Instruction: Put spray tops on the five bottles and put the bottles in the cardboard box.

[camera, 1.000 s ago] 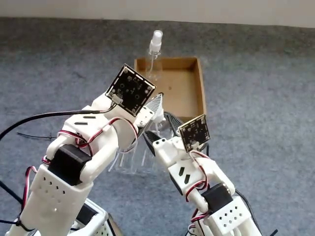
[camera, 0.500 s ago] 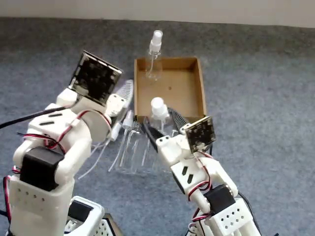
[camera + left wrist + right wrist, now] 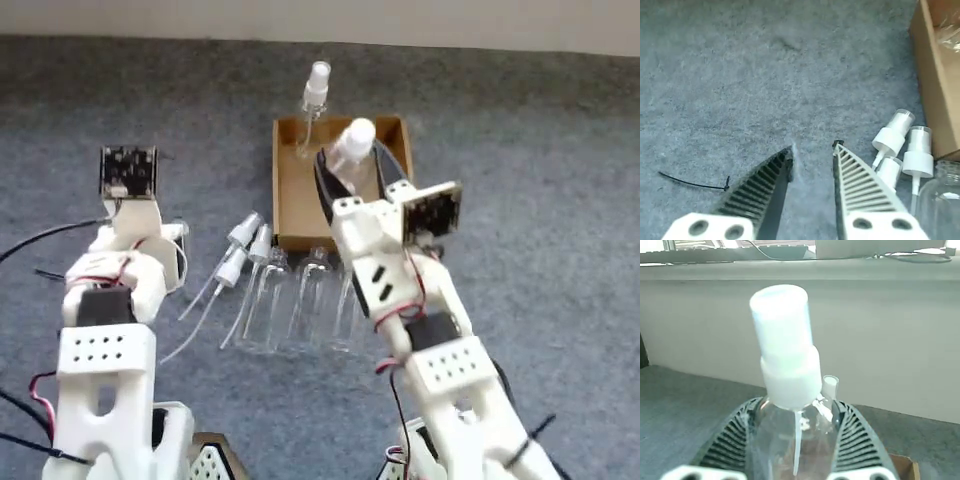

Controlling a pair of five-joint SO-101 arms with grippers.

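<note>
Just in front of the cardboard box [image 3: 288,215], three uncapped clear bottles [image 3: 305,300] lie side by side on the grey counter [image 3: 520,150]. Three loose white spray tops [image 3: 242,245] lie off its near left corner. My left jaws gape wide over bare counter left of the box. A capped bottle [image 3: 314,110] stands at the box's far left corner. My right jaws grip a clear, white-topped bottle [image 3: 790,385] upright above the box.
</note>
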